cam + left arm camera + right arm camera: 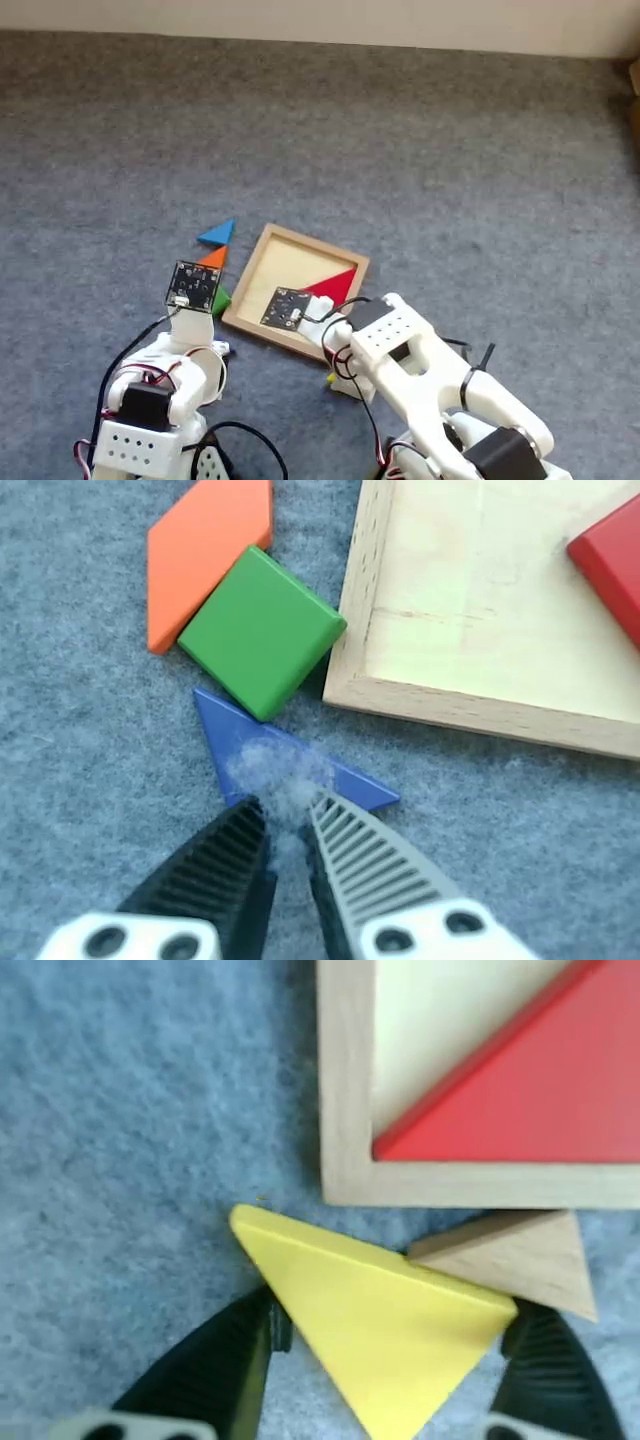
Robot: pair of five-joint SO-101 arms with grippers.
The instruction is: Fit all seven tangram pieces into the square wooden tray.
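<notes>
Yellow triangle (375,1315) in grip of right end effector (397,1320), beside tray (345,1110)

You've got one piece in: the red triangle (335,287) lies flat in a corner of the square wooden tray (275,270). Six are outside. The light blue triangle (218,234) sits farthest out. Next is the orange parallelogram (205,555), edge to edge with the green square (262,630), whose corner meets the tray rim. The dark blue triangle (290,765) is just beside the green square. The yellow triangle (390,1330) overlaps the plain wood triangle (520,1255), just outside the rim by the red triangle.
</notes>
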